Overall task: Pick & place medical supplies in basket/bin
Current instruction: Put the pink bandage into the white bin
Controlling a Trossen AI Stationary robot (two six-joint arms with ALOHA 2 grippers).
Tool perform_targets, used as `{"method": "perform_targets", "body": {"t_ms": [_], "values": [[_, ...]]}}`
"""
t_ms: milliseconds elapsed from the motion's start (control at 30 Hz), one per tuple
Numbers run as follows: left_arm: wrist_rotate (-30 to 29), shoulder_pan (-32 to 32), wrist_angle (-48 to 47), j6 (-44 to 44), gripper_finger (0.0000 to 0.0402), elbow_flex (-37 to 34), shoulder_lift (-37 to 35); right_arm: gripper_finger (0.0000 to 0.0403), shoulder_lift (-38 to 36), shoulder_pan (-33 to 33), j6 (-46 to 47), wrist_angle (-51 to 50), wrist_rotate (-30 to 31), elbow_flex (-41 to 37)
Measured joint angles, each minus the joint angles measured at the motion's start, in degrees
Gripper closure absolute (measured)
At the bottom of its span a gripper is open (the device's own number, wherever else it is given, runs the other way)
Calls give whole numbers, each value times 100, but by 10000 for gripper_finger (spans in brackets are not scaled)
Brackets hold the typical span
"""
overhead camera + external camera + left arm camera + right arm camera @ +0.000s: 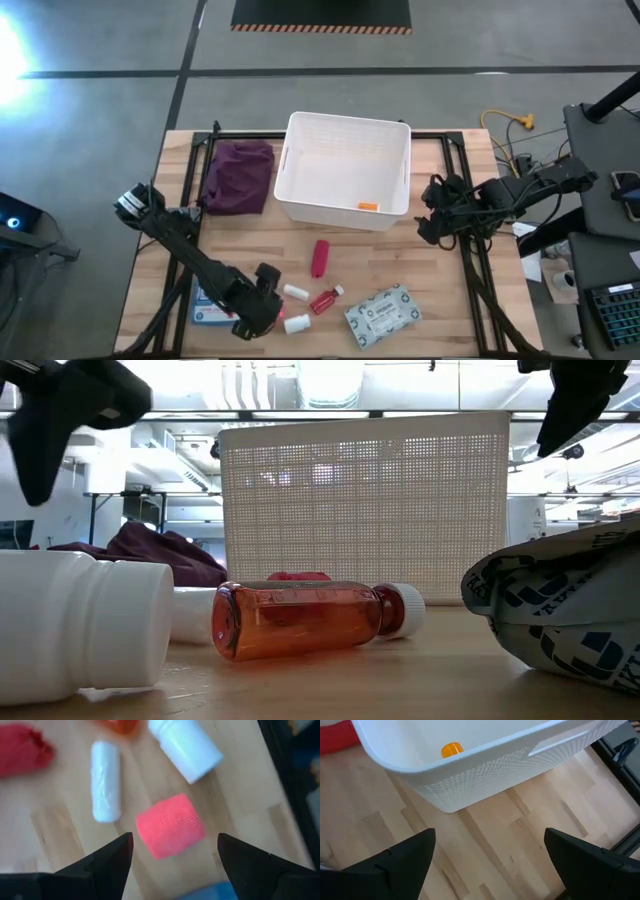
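Observation:
My left gripper (268,300) hangs open near the table's near edge, directly over the pink cube (170,826). Its fingers stand on either side of the cube without touching it. The cube lies on the wood beside a white vial (106,780) and a larger white vial (185,747). The red bottle (325,300), the red tube (320,257) and the grey-green packet (382,313) lie nearby. The first-aid box (210,305) lies partly under the left arm. The white bin (345,170) holds the orange bottle (368,207). My right gripper (432,210) waits open beside the bin's right wall.
The purple cloth (238,177) lies left of the bin. In the low view the red bottle (300,620) lies on its side in front of the bin (365,505), between a white vial (80,620) and the packet (560,610). Bare wood shows between bin and supplies.

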Motion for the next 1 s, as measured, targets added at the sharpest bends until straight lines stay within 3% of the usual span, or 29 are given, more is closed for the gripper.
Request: {"method": "perform_targets", "body": {"t_ms": [267,467,667,1000], "values": [[40,128,51,1289,128,68,279,37,-9,4,19,-11,-58,0],[614,160,355,2001,128,-133,287,37,-11,4,7,-11,-56,0],[641,196,672,2666,128,-404,285,37,-11,4,167,-10,-56,0],[589,355,1649,2871,131,-913,281,37,-11,4,461,-15,-56,0]]}}
